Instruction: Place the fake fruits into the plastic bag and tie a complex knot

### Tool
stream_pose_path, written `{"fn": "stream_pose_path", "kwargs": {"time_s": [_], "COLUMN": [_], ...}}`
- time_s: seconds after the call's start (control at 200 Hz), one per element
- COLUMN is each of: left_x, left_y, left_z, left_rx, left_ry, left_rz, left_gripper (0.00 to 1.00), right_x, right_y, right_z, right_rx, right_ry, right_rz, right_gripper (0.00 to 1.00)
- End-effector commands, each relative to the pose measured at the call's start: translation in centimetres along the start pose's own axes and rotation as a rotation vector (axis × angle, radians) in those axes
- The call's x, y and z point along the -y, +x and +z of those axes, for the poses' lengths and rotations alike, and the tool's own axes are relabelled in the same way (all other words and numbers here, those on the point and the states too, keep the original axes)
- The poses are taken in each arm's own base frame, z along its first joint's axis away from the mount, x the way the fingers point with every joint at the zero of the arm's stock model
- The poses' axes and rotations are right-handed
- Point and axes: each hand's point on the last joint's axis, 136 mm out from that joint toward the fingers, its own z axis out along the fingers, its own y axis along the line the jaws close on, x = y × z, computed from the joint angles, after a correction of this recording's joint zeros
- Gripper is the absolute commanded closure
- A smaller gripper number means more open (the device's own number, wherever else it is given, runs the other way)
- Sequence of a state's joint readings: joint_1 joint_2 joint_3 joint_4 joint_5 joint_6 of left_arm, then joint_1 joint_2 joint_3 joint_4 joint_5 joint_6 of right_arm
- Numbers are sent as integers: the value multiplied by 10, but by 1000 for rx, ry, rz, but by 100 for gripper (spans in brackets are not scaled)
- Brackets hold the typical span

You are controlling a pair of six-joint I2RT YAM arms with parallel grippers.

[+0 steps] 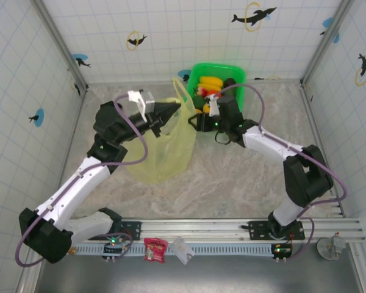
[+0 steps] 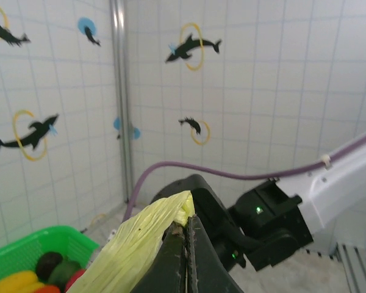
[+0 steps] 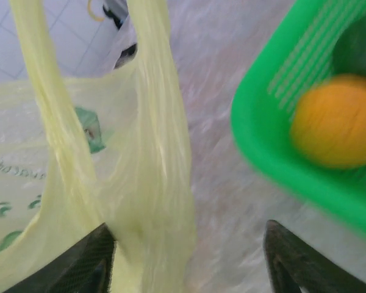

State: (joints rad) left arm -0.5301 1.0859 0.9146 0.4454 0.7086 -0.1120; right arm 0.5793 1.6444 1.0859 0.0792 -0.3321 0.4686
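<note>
Plastic bag hung by its rim from the left tool, whose fingers were pressed together on it. The right tool stood apart beside a handle loop. Beyond, the fake fruits lay in the green tub on the tabletop. Apparently none were bagged, so loading and tying remained.

We see the round orange plastic fruit blurred; the bright green plastic tub runs off-frame.
</note>
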Motion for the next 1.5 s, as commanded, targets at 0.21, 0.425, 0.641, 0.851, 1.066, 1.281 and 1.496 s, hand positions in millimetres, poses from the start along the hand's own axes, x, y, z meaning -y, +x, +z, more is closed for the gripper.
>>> {"fn": "stream_pose_path", "kwargs": {"time_s": [0.21, 0.425, 0.641, 0.851, 1.066, 1.281, 1.496], "left_x": [5, -32, 1, 12, 9, 4, -4], "left_y": [34, -5, -13, 54, 81, 86, 81], "left_z": [-19, -21, -22, -39, -58, -65, -62], "left_rx": [-31, 24, 50, -25, -35, -27, 3], "left_ry": [-54, -270, -107, -101, -188, -239, -272], "left_rz": [58, 122, 114, -73, -123, -146, -222], "left_gripper": [100, 100, 100, 100, 98, 83, 71], "right_x": [-39, -60, -76, -66, -72, -70, -71], "right_y": [-9, -75, -78, -1, 40, 38, 40], "right_z": [-6, -33, -86, -84, -80, -85, -83], "right_rx": [138, 369, 599, 553, 530, 569, 562], "right_ry": [-226, -190, -217, -202, -153, -107, -111], "right_rz": [-17, -138, -280, -397, -469, -469, -470], "right_gripper": [100, 100, 100, 100, 100, 100, 100]}}
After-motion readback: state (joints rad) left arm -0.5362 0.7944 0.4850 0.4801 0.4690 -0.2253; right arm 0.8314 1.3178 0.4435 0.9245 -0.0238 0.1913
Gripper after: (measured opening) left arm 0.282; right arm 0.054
